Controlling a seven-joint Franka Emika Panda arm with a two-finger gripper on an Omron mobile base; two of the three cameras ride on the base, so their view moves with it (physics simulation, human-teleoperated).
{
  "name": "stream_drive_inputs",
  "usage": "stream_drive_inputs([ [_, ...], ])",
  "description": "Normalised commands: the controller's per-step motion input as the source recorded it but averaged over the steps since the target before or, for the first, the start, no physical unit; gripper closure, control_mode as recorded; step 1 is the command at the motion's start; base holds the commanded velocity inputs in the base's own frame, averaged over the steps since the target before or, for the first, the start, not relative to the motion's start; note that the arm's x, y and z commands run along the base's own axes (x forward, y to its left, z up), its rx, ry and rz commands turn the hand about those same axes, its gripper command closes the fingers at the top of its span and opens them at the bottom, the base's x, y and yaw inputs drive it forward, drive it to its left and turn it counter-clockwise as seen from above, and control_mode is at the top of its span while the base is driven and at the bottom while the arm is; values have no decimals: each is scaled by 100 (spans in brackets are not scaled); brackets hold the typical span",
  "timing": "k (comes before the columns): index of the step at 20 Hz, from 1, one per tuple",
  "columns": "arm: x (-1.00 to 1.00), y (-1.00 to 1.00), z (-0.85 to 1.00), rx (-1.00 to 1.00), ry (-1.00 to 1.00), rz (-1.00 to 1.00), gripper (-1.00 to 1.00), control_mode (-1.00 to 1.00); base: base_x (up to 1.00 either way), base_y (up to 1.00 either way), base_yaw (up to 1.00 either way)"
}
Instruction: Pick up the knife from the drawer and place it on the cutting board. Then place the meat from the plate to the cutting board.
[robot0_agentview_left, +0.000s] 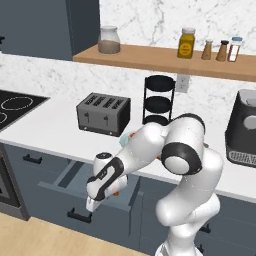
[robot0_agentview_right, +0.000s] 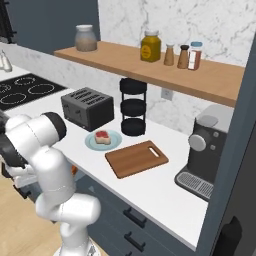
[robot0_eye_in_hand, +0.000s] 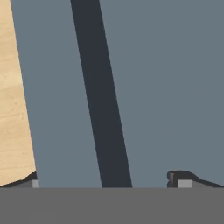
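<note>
While the arm is bent down over the pulled-out drawer (robot0_agentview_left: 70, 176), the tool (robot0_agentview_left: 91, 204) hangs at its front edge, jaws spread wide, nothing between them. In the hand view the two fingertips (robot0_eye_in_hand: 178, 178) sit far apart at the bottom, looking at the blue-grey drawer front with a dark bar running across it and wood floor (robot0_eye_in_hand: 13, 96) along one side.

Knife: an orange-brown bit shows just beside the wrist inside the drawer, left base view (robot0_agentview_left: 116, 192); too hidden by the arm to tell how it lies.

Worktop (robot0_agentview_right: 165, 192) items, right base view:
- plate (robot0_agentview_right: 94, 142) in front of the toaster (robot0_agentview_right: 87, 107), meat (robot0_agentview_right: 103, 137) lying on it
- cutting board (robot0_agentview_right: 135, 158) just beside the plate on the side of the coffee machine (robot0_agentview_right: 207, 150), slot handle at the far end, bare
- black three-tier rack (robot0_agentview_right: 133, 107) behind the plate, against the wall

Shelf (robot0_agentview_right: 150, 70) above carries a jar, a yellow bottle and small shakers. Cooktop (robot0_agentview_left: 15, 107) sits at the far left of the worktop.
</note>
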Motion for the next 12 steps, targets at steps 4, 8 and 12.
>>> stream_drive_inputs([
  [4, -100, 99, -43, 0, 10, 8, -100, -100, 0, 0, 0],
  [8, -100, 100, -49, 0, 17, 6, -100, -100, 0, 0, 0],
  [12, -100, 81, -9, 0, 11, 1, -100, -100, 0, 0, 0],
])
